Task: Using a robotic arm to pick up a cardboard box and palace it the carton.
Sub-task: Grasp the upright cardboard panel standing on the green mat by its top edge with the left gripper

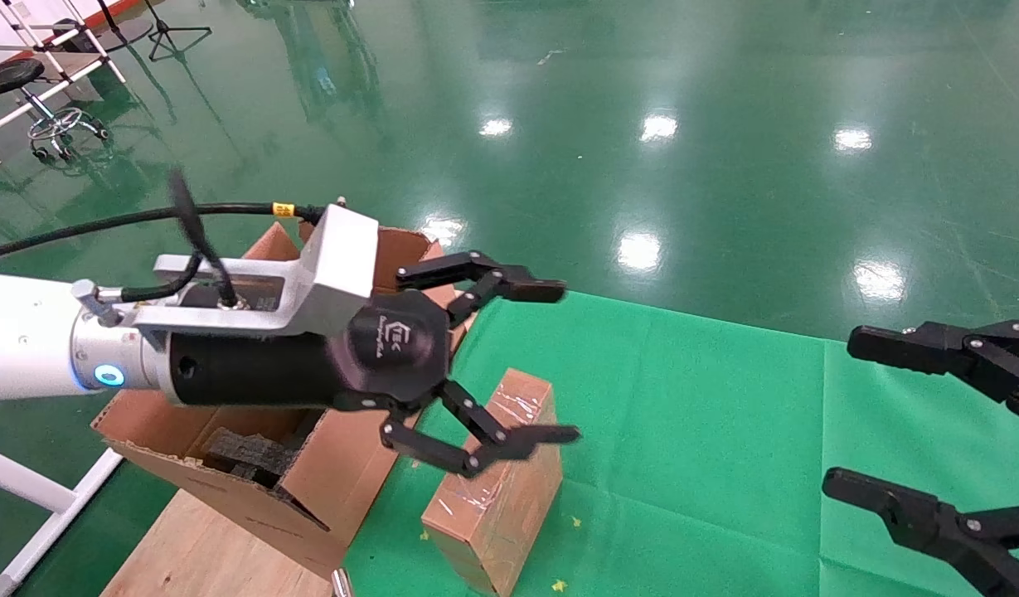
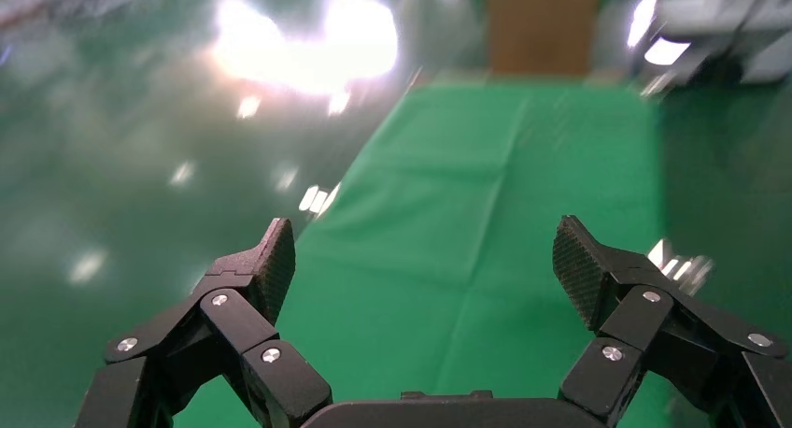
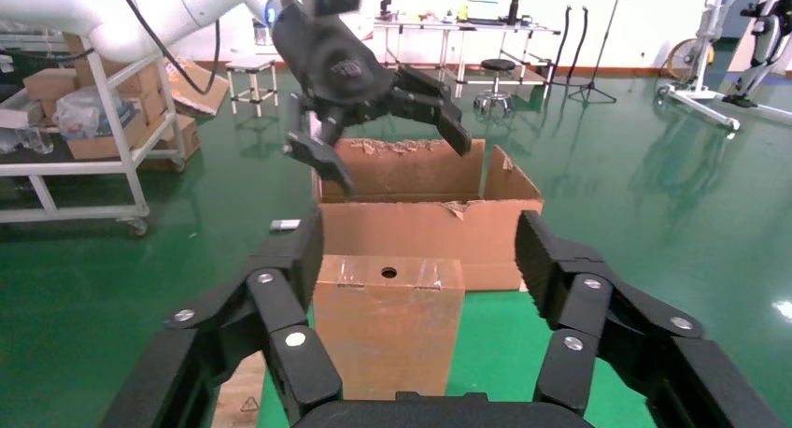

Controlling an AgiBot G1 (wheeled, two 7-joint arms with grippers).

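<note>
The small brown cardboard box (image 1: pixel 501 489) stands upright on the green cloth, with tape on it and a round hole in its top face (image 3: pixel 388 272). Just to its left is the large carton (image 1: pixel 252 481), its flaps torn and black foam inside. The white left arm reaches over the carton. Its left gripper (image 1: pixel 559 361) hangs open above the box and holds nothing. In the left wrist view the left gripper (image 2: pixel 425 260) shows only cloth between its fingers. My right gripper (image 1: pixel 845 410) is open at the far right, well clear of the box. In its own view, the right gripper (image 3: pixel 422 250) frames the box (image 3: pixel 388 335) with the carton (image 3: pixel 430 227) behind.
The carton rests on a wooden board (image 1: pixel 194 547) at the cloth's left edge. Green cloth (image 1: pixel 725 431) covers the table to the right of the box. Beyond lies glossy green floor, with a stool and racks (image 1: pixel 45 99) far left and a shelf cart (image 3: pixel 93 138).
</note>
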